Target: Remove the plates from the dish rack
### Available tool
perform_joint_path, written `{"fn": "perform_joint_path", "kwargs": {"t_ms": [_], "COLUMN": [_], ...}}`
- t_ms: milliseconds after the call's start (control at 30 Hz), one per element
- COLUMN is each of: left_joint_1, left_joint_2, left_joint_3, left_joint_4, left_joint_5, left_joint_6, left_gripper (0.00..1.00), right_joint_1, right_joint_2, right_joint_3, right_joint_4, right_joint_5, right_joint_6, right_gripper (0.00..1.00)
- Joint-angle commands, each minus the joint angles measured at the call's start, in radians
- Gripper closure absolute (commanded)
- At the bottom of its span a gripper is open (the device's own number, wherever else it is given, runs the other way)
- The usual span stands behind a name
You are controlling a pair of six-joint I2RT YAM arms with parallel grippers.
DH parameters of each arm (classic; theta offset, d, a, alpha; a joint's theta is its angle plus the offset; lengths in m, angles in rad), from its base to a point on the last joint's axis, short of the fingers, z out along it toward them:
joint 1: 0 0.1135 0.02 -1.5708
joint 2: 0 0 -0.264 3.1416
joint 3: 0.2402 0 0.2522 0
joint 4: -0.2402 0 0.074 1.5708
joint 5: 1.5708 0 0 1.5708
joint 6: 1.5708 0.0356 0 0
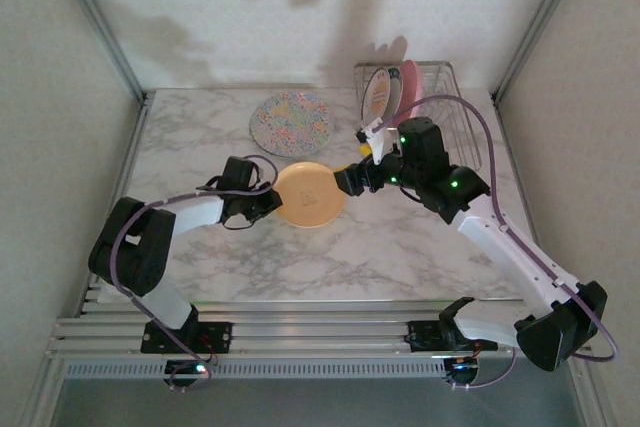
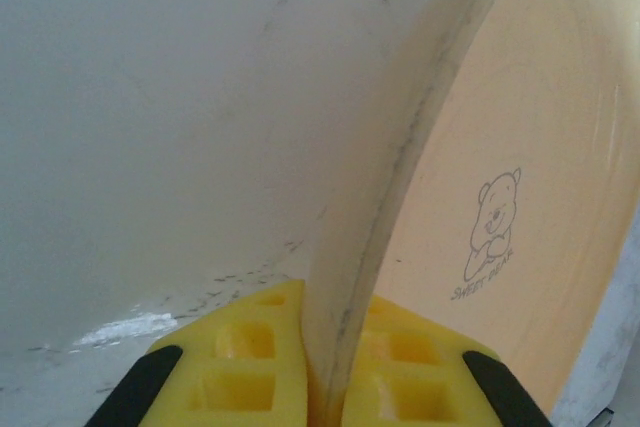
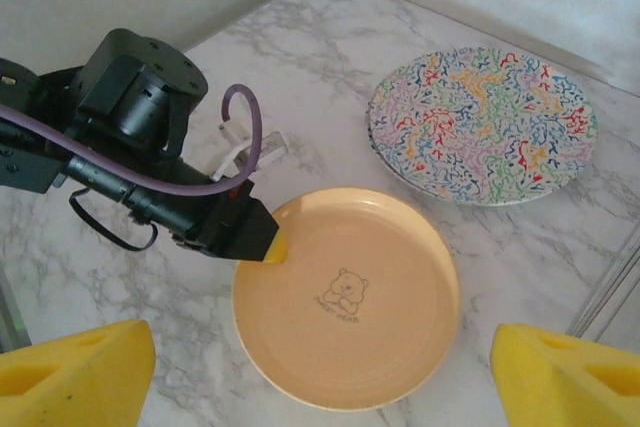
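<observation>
**Top external.** The marble counter (image 1: 400,237) is boxed in by plain pale walls, with slim metal posts (image 1: 100,22) rising at its back corners and a ribbed metal rail (image 1: 300,332) along its near edge. Open marble lies in front of and to the left of the plates. The dish rack (image 1: 445,112) stands at the back right, close to the right edge. At least two plates stand on edge at its left end, a white dark-rimmed plate (image 1: 378,95) and a pink plate (image 1: 409,80) behind it. Two more are outside the rack. The floral-speckled plate (image 1: 292,123) lies flat at the back centre, and the orange-yellow plate (image 1: 310,194) sits mid-counter between the arms. The left tool (image 1: 270,199) meets its left rim; the right tool (image 1: 356,169) is held high above the counter.

**Left wrist.** The two yellow fingers (image 2: 250,367) are closed tight on the orange-yellow plate's rim, with its bear-printed face to the right. Whether the plate rests on the marble I cannot tell.

**Right wrist.** This tool's fingers are spread wide at the lower corners and hold nothing. The orange-yellow plate lies below and between them, with the floral one just beyond and a narrow strip of marble between the two.
</observation>
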Motion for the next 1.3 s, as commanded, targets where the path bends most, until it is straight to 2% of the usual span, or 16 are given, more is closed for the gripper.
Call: {"fn": "perform_joint_path", "kwargs": {"t_ms": [0,267,433,633,733,800,867,1100,1267], "left_joint_1": [0.008,0.002,-0.003,-0.003,-0.003,-0.004,-0.006,-0.006,-0.006], "left_joint_2": [0.006,0.031,0.043,0.048,0.048,0.042,0.033,-0.003,-0.077], "left_joint_3": [-0.02,-0.023,-0.024,-0.013,-0.005,0.006,0.019,0.06,0.085], "left_joint_4": [0.032,0.018,0.012,0.003,-0.01,-0.034,-0.061,-0.142,-0.206], "left_joint_5": [-0.001,0.004,0.001,-0.002,-0.006,-0.022,-0.038,-0.076,-0.134], "left_joint_6": [-0.001,0.02,0.025,0.033,0.04,0.049,0.062,0.09,0.092], "left_gripper": [1.0,1.0,1.0,0.84,0.77,0.69,0.63,0.44,0.3], "right_joint_1": [0.008,0.01,0.01,0.01,0.008,0.002,-0.035,-0.186,-0.242], "right_joint_2": [-0.013,0.019,0.038,0.051,0.063,0.079,0.104,0.302,0.476], "right_joint_3": [-0.006,0.011,0.033,0.073,0.123,0.17,0.227,0.525,0.707], "right_joint_4": [0.022,0.031,0.035,0.031,0.004,-0.023,-0.059,-0.248,-0.314], "right_joint_5": [-0.003,0.015,0.073,0.224,0.389,0.566,0.64,0.69,0.729], "right_joint_6": [-0.041,-0.034,-0.02,0.016,0.05,0.071,0.09,0.177,0.205], "right_gripper": [0.13,0.13,0.13,0.12,0.12,0.09,0.1,0.19,0.25]}}
